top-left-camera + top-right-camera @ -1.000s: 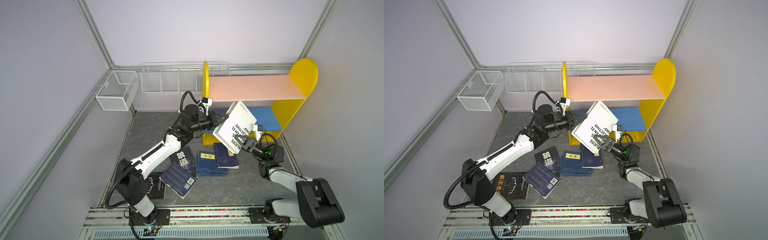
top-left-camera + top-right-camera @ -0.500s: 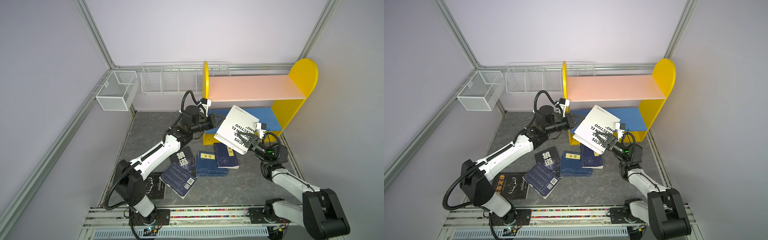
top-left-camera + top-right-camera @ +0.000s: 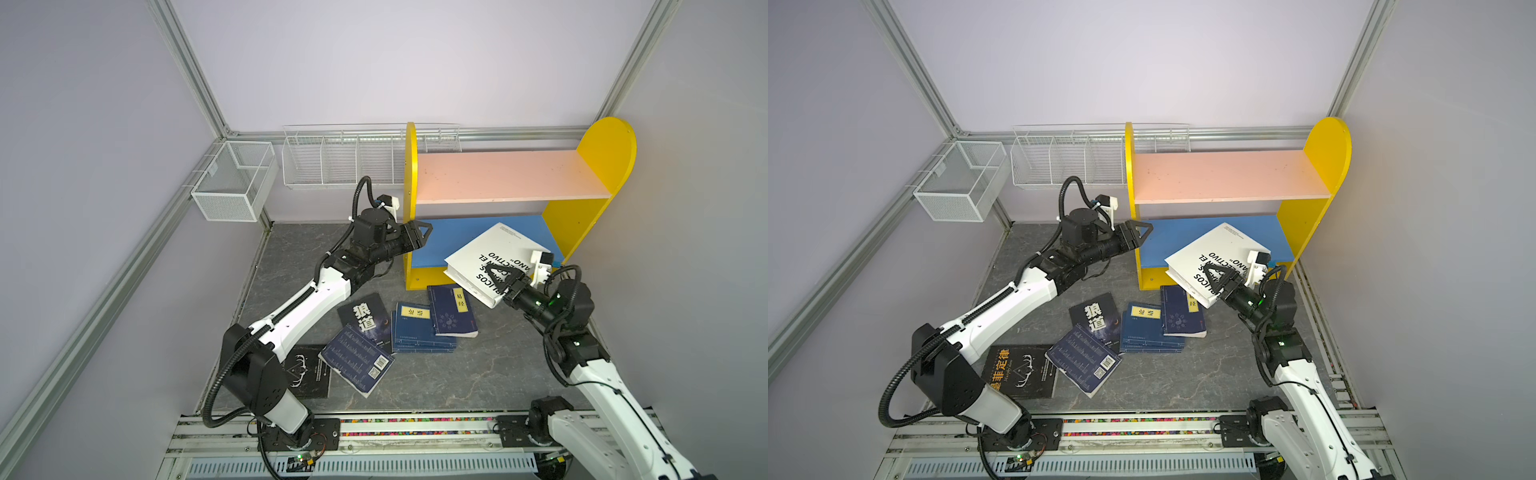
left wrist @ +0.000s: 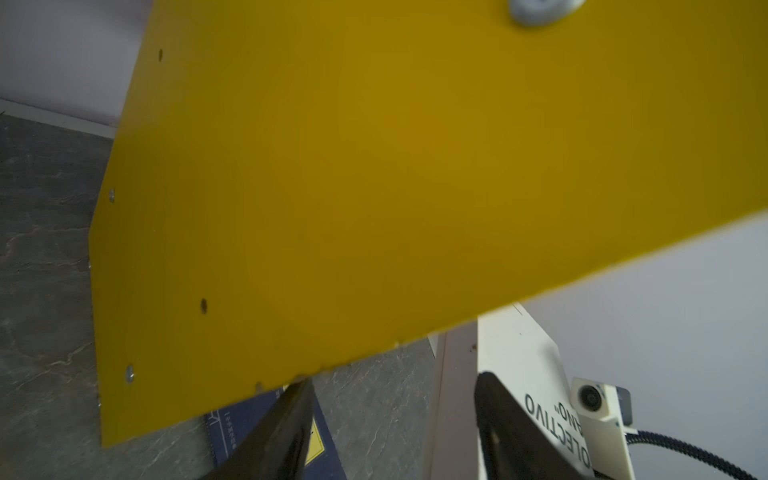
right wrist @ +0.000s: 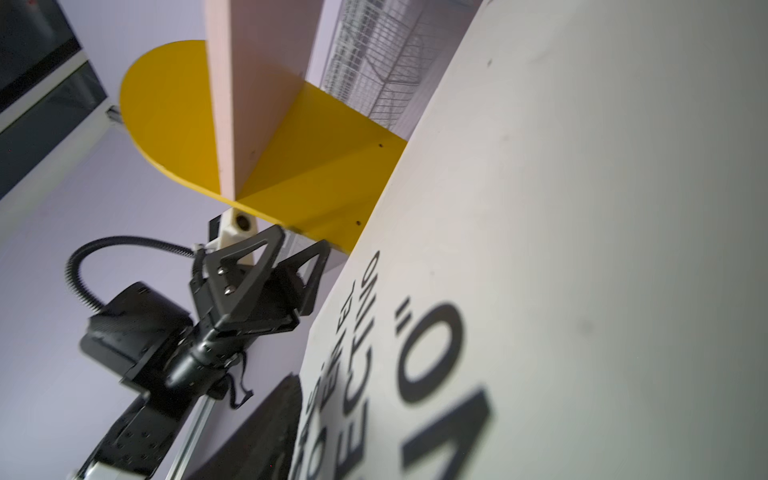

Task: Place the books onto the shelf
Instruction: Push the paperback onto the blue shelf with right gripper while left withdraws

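Five book covers show flat on the counter in front of the shelf. A black deer-cover book lies by the left arm's base. A navy back cover lies over a corner of the black title book. Beside them is a navy labelled book, with a second navy book resting on its edge. The first navy one looks thick, and I cannot tell whether it is one volume or a stack.

The white book is up off the counter and tilted, its near corner clamped in the right hand. Only the upper finger shows, on the cover; the lower one is under the book. The far corner reaches over the blue lower board, but I cannot tell whether it touches the board or hangs just above it. Its low edge hides a corner of the second navy book.

The left hand hovers at the front edge of the shelf's left yellow side, well apart from the white book. Its fingers are spread and grip nothing, which is plainest in the right wrist view.

In the left wrist view that yellow side fills most of the frame, and the two dark fingers are cut off at the edge. In the right wrist view the white cover, close and blurred, blocks most of the scene.
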Controlling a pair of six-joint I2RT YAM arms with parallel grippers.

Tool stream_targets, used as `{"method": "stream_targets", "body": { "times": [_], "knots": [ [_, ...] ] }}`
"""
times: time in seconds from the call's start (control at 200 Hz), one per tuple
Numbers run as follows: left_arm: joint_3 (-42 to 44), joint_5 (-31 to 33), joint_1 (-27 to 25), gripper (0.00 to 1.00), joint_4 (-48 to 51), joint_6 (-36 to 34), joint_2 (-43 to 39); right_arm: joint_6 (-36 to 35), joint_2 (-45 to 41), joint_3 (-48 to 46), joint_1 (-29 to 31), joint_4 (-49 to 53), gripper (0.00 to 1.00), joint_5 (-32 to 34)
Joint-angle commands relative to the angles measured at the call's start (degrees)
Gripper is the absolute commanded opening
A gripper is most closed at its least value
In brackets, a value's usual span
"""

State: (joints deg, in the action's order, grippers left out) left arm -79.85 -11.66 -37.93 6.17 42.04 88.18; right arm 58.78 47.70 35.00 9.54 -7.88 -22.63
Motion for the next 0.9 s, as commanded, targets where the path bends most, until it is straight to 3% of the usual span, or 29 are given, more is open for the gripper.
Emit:
{"method": "stream_targets", "body": {
  "times": [0.0,0.15,0.325,0.635,0.895],
  "knots": [
    [4.6,4.2,-0.5,0.68,1.2,-1.3,-7.0,0.5,3.2,-0.1,0.4,-0.3,0.50,8.2],
    [13.9,6.2,-1.5,0.73,2.2,-1.0,-15.2,0.7,9.2,2.6,1.9,-5.1,0.50,15.3],
    [22.8,10.1,-2.1,0.75,4.4,-0.2,-23.0,-3.8,17.9,9.2,11.0,-7.6,0.52,26.3],
    [28.2,13.9,-2.1,0.78,8.4,-0.6,-30.4,-9.0,36.0,18.2,19.8,-20.2,0.57,40.9],
    [30.2,16.4,-2.1,0.81,9.4,-0.9,-33.3,-8.1,43.9,23.7,24.4,-17.9,0.80,46.7]
  ]
}}
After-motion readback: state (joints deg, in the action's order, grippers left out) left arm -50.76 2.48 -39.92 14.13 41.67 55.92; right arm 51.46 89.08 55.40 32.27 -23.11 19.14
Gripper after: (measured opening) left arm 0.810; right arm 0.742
